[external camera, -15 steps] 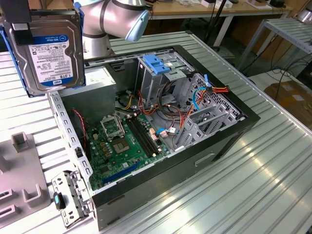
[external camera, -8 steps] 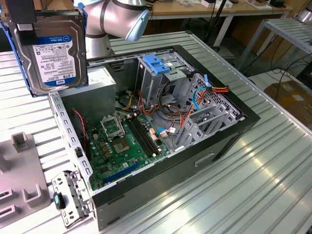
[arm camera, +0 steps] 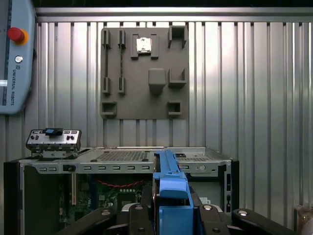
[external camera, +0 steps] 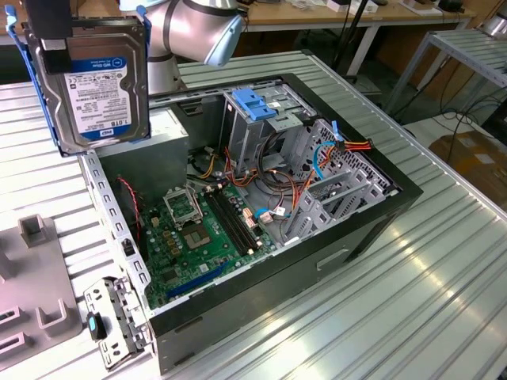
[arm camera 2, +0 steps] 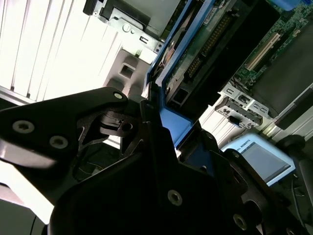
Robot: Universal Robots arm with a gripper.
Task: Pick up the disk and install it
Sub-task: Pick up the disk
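The disk (external camera: 99, 87), with a dark top, a white and blue label and blue side rails, hangs upright in the air at the exterior view's upper left, above the rear corner of the open computer case (external camera: 372, 214). My gripper (external camera: 52, 36) is shut on its top edge. In the second wrist view the black fingers (arm camera 2: 146, 127) clamp the blue rail, and the disk's (arm camera 2: 200, 54) circuit-board underside faces the camera. In the first wrist view the gripper (arm camera: 168, 218) holds the disk's blue rail (arm camera: 168, 183) edge-on above the case.
Inside the case lie a green motherboard (external camera: 194, 237), a metal drive cage with a blue top (external camera: 255, 107), coloured cables and a grey power-supply box (external camera: 150, 154). A grey fixture plate (arm camera: 144, 73) and a small metal bracket (external camera: 111, 321) rest on the ribbed table. A teach pendant (arm camera: 14, 54) lies nearby.
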